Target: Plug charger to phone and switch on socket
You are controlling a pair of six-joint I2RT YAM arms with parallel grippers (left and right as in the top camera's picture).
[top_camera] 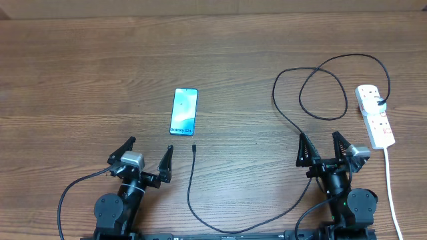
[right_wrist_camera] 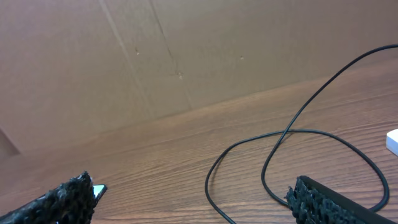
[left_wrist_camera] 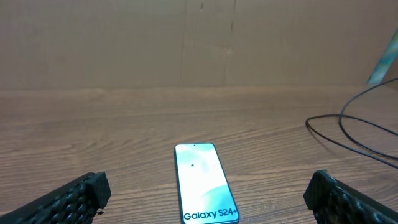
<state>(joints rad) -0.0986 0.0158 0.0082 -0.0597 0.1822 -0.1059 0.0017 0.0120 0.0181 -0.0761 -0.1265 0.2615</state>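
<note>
Brown wooden table: left hand, right hand both stood spread wide, empty; white elongated power strip held black plug.

Your two arms are matt black nearly all over. The left claw carries two long, tapering black fingers, and up close you see their inner faces as a coarse, knobbly grid. The right claw is built the same, with equally rough, dark pads. Behind each pair of fingers sits a small silver-grey block, the only pale part you have. Lower down, each arm swells into round black joint housings. A thin black cable arcs out beside the left arm.
</note>
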